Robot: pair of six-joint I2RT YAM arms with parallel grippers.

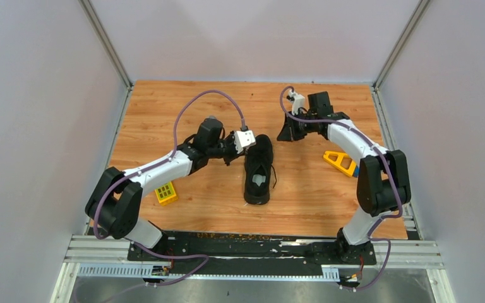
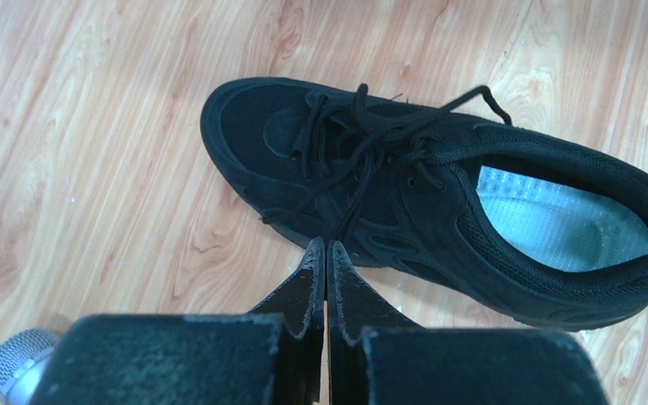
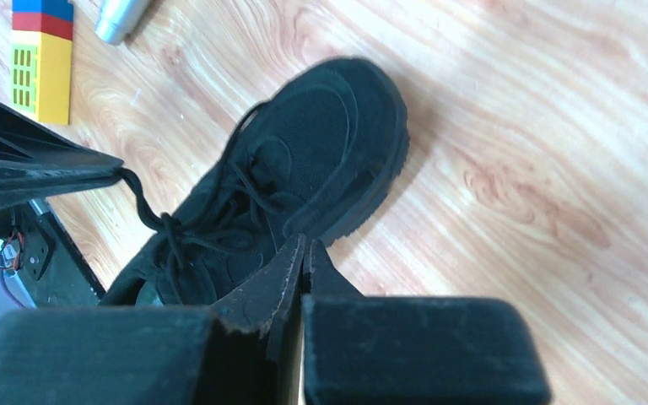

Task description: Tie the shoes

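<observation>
The left gripper (image 2: 326, 253) is seen clamped on a lace (image 2: 348, 211) that runs taut from the shoe (image 2: 422, 202), which lies mid-table (image 1: 164, 113), toe away from the bases. The right gripper (image 3: 304, 249) is pressed closed near the toe, and nothing can be made out between its jaws. The heel is cut off at the edge of the left wrist view, where a microphone (image 2: 17, 359) is half hidden behind the gripper.

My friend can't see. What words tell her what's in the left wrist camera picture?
The left gripper is shut on a thin black lace leading from a black sneaker just beyond it. The sneaker lies on a wooden table, its pale insole showing. A silver microphone peeks in at the bottom left corner.
</observation>
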